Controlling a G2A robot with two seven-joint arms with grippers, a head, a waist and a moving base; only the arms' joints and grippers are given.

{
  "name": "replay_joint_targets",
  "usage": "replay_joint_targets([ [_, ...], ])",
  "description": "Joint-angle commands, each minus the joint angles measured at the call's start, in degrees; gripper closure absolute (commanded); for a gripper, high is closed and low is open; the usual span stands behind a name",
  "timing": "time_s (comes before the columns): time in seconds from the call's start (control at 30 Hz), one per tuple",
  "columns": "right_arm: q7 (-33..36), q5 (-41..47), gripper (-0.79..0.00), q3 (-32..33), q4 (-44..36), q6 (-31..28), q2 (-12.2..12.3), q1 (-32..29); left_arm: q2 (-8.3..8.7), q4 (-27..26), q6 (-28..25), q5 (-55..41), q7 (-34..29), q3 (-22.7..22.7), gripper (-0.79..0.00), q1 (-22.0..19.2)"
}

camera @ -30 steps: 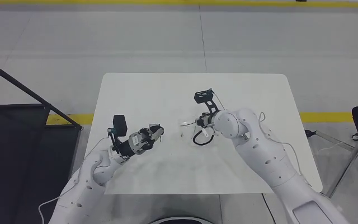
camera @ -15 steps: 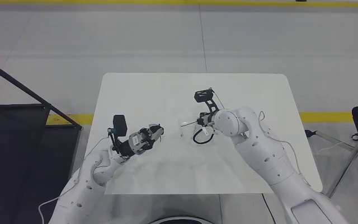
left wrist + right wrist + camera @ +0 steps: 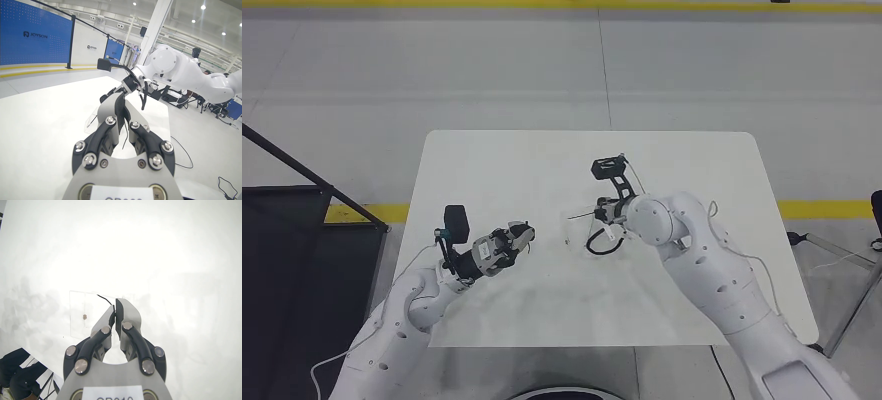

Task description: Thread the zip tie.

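My right gripper (image 3: 115, 302) is shut on a thin black zip tie (image 3: 103, 298), whose free end curves out over a small clear plate (image 3: 77, 306) with a brown spot (image 3: 84, 316) on it. In the top view the right gripper (image 3: 599, 213) hovers mid-table beside that clear plate (image 3: 570, 232), with the zip tie (image 3: 580, 213) pointing toward my left arm. My left gripper (image 3: 525, 233) sits a short way off, aimed at the plate. Its fingers (image 3: 122, 100) are shut, and a thin black strand (image 3: 125, 132) hangs between the pads. Beyond them stands the clear plate (image 3: 90, 121).
The white table (image 3: 692, 180) is bare around the plate, with open surface on all sides. A black barrier panel (image 3: 282, 260) stands off the table's left edge. Cables trail on the floor to the right.
The right gripper has shifted slightly, and the zip tie's tip now sits slightly nearer the back of the table. The left arm has kept still.
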Motion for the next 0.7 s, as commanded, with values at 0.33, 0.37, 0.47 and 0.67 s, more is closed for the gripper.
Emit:
replay_joint_targets([
  [0.33,-5.23,2.44,0.0,9.2,-11.38,-0.99,2.08,-10.0,-0.42,-1.41,6.49,4.81,4.49,-0.14,0.0,0.66],
  [0.37,-5.83,2.82,0.0,10.28,-12.96,-1.46,2.35,-11.48,-0.5,-1.23,7.55,6.01,5.39,-0.04,0.0,0.63],
  [0.47,-7.39,3.93,0.0,13.4,-17.62,-3.15,3.1,-16.02,-0.78,-0.47,9.73,7.96,7.76,0.65,0.0,0.54],
  [0.67,-8.56,8.15,0.0,18.65,-24.92,-8.58,4.28,-23.79,-1.15,1.19,12.01,8.08,9.45,1.26,0.0,-0.2],
])
